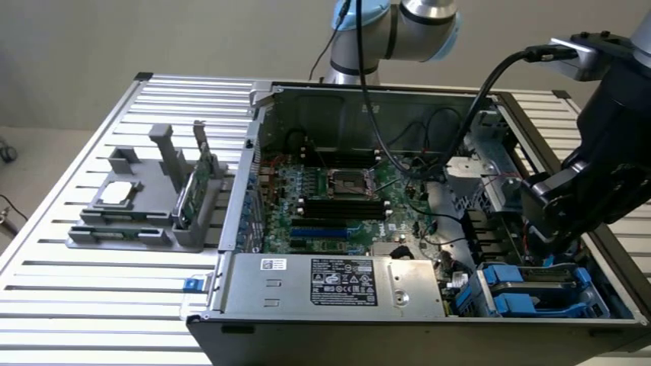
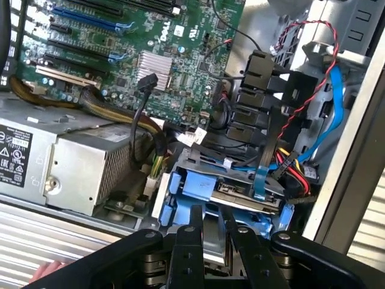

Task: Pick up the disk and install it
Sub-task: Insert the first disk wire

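Over on the exterior view's left, I see a grey fixture [image 1: 142, 217] sitting on the slatted counter [image 1: 81, 305]. A small silver chip [image 1: 116, 193] lies flat on it, and a green card [image 1: 194, 191] stands on edge in its slot, just beside the case [image 1: 254, 137].

Moving along, the case lies open on the counter, with the board [image 1: 336, 191] flat on its floor and the supply [image 1: 336, 282] against its near wall. Past the supply, at the case's near corner on the exterior view's right, sits the blue bay [image 1: 508, 293]. The arm [image 1: 610, 137] reaches down over that corner, its black wrist directly above the bay.

From the wrist view I get the tool [image 2: 212, 211] itself. Its fingers [image 2: 194, 232] stand narrow, and nothing is pinched between them. I read the grey metal there as part of the bay [image 2: 213, 244]. The fingers are above the bay, with blue plastic showing on both sides of them. I cannot tell whether the disk is seated in the bay.
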Robot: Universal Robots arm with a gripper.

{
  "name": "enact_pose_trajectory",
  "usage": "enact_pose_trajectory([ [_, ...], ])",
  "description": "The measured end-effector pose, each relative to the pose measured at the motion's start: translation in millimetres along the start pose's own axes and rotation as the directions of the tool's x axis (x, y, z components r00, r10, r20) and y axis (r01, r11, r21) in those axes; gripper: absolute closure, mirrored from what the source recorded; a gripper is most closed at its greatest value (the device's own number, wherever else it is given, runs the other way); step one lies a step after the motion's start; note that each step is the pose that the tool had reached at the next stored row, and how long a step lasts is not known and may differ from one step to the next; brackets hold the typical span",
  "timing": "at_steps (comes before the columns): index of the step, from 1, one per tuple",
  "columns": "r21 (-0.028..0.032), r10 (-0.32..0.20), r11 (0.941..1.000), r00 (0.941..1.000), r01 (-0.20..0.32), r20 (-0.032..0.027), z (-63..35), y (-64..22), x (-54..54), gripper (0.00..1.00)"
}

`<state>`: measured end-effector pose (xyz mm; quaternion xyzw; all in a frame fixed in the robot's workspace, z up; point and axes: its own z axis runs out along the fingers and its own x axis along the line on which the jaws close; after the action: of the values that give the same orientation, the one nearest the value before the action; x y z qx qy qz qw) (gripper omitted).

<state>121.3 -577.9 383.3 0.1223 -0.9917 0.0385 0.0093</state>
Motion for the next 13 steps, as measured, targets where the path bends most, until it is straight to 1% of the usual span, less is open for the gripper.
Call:
enact_pose_trajectory([
  [3, -0.0012, 0.043, 0.9991, 0.9991, -0.043, -0.0032, 0.8, 0.0, -0.2, 0.75],
  [5, -0.0018, 0.059, 0.9983, 0.9983, -0.059, -0.0043, 1.3, -0.3, -1.4, 0.75],
  [8, -0.0019, 0.072, 0.9974, 0.9974, -0.072, -0.0054, 1.5, -1.4, -6.1, 0.75],
  [13, -0.002, 0.085, 0.9964, 0.9964, -0.085, -0.0064, 1.5, -4.2, -17.6, 0.75],
])
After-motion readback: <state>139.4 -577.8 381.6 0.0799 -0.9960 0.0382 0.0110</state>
